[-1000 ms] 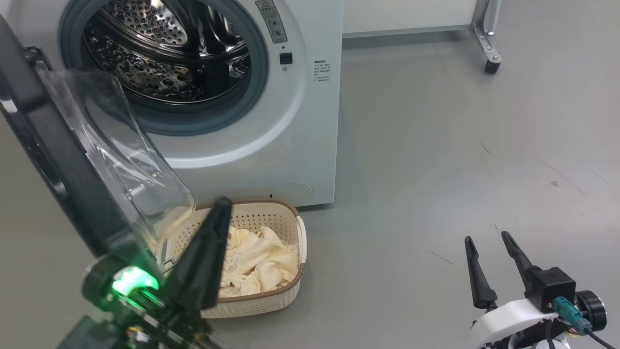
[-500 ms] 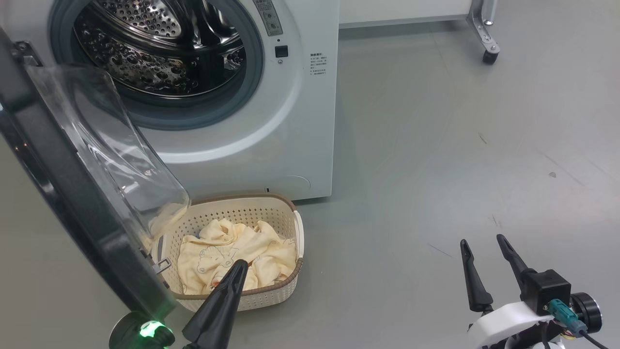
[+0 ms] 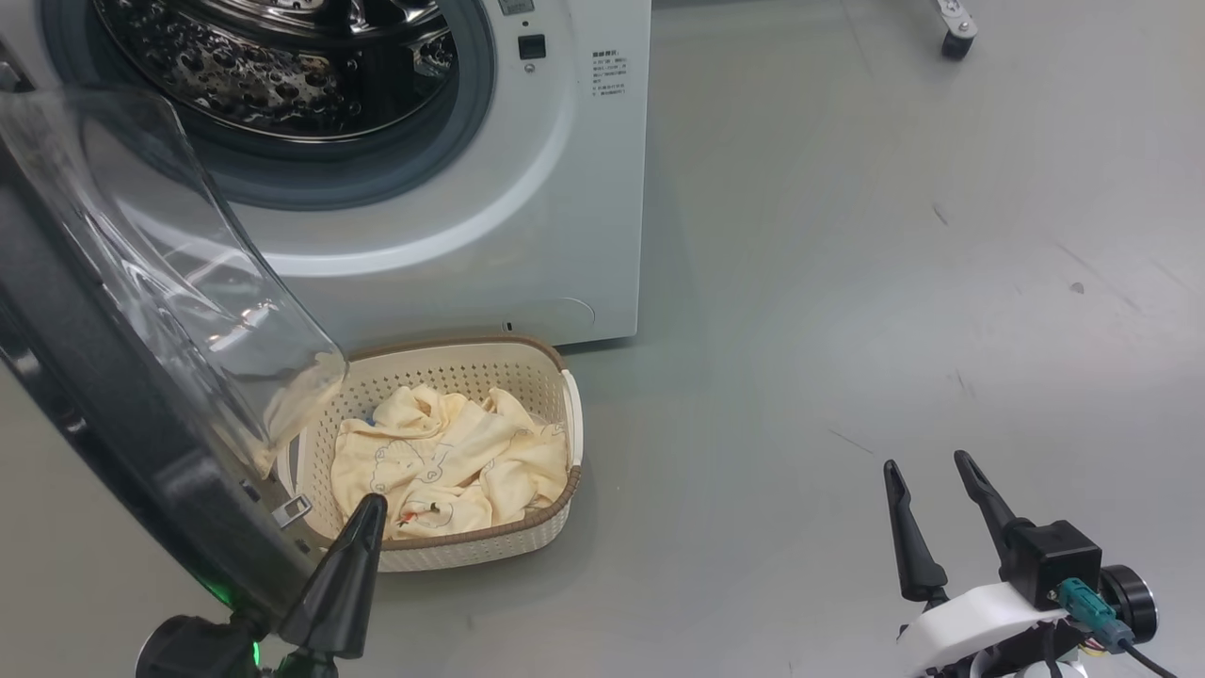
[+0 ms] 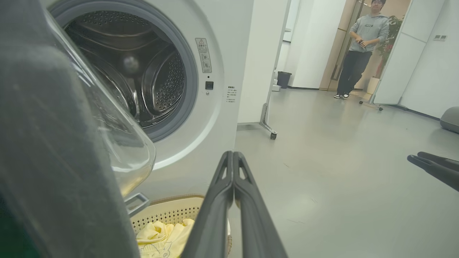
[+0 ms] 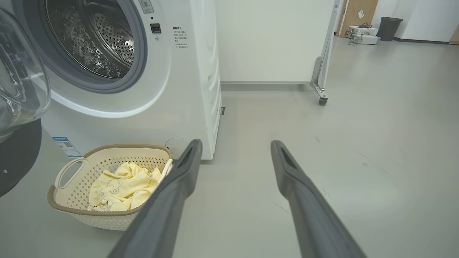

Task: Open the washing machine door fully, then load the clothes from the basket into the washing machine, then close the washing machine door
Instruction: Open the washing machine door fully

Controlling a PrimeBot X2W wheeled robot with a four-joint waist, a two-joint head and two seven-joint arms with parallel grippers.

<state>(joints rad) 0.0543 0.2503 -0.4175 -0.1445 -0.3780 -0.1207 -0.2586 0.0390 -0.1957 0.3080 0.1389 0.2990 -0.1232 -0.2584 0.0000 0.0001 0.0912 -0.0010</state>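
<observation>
The washing machine door point(image 3: 160, 264) stands beside the basket point(image 3: 471, 556).

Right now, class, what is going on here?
A robot is at a washer. Its door stands open, and the drum looks empty. The clothes lie in the basket on the floor in front of the washer. The left jaws are shut and empty near the door; the right jaws stand open over the floor. A person stands far off.
</observation>
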